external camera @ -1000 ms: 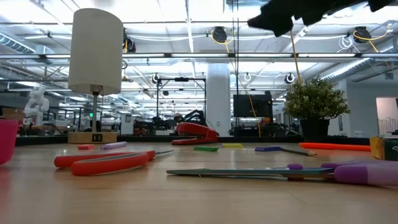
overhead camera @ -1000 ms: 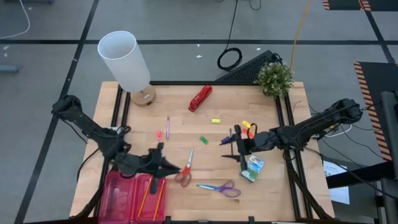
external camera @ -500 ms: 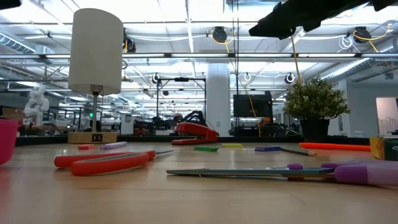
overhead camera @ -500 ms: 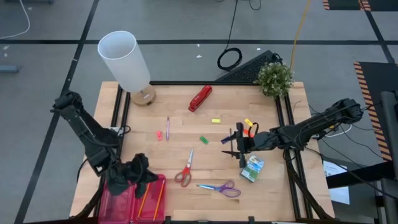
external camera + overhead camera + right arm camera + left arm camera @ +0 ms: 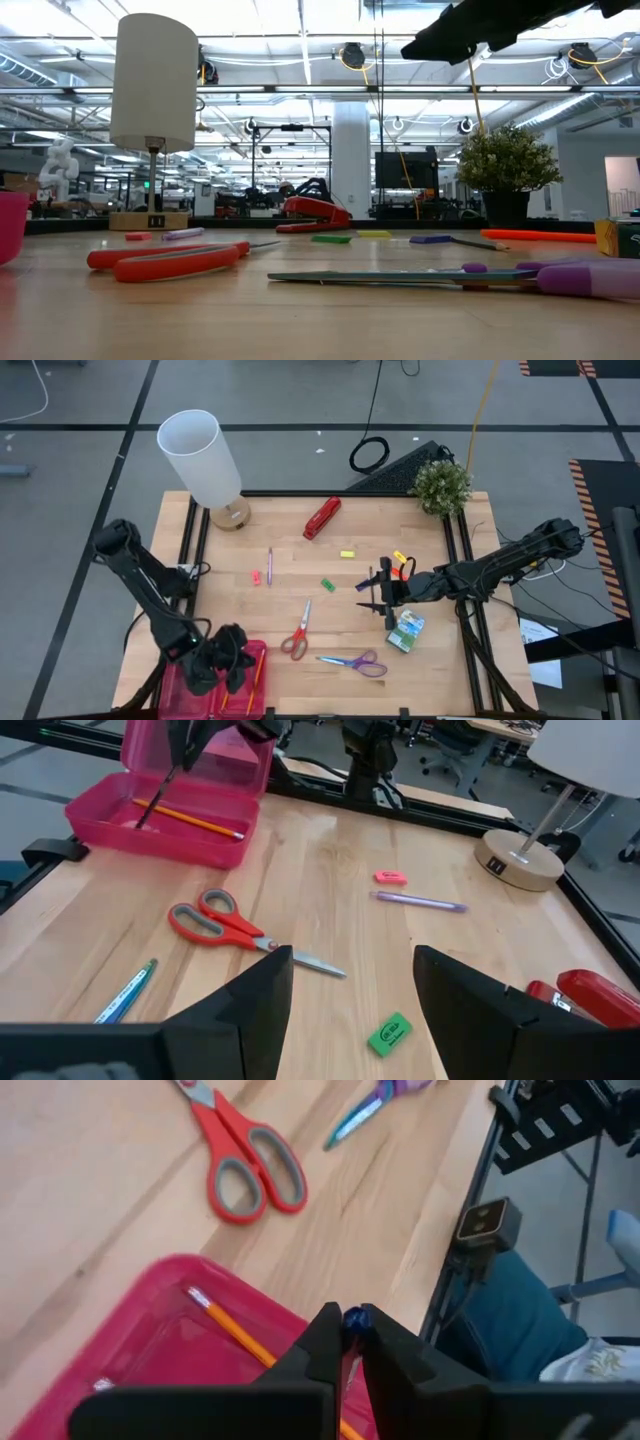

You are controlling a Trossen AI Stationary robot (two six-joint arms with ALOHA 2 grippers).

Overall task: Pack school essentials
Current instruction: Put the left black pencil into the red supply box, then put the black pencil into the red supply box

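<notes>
My left gripper [image 5: 225,660] hangs over the pink box [image 5: 205,682] at the table's near left corner, shut on a thin dark pen [image 5: 160,788]. Two orange pencils [image 5: 255,682] lie inside the box. Red-handled scissors [image 5: 297,632] and purple-handled scissors [image 5: 352,661] lie flat on the wood beside it. My right gripper [image 5: 384,600] hovers open at the table's right, just beside the green-yellow crayon box [image 5: 406,630], with nothing between its fingers [image 5: 270,982]. My left gripper pinches the pen between its two fingers near the upper, blue-tipped end [image 5: 355,1319]. The fingers come from above, pointing down. The pen hangs slanted below them, and its lower end [image 5: 141,823] reaches down into the pink box.
A white lamp [image 5: 205,460] and a red stapler [image 5: 322,517] stand at the back, a small plant [image 5: 441,486] at the back right. A purple pen [image 5: 269,565], pink [image 5: 256,576], green [image 5: 327,585] and yellow [image 5: 347,554] erasers lie mid-table. Orange items [image 5: 403,568] lie behind my right gripper.
My left gripper has left the red scissors' handles, gone toward the table's left and near edges and come over the pink box. It has turned from lying level to pointing down. The scissors stay where they were.
</notes>
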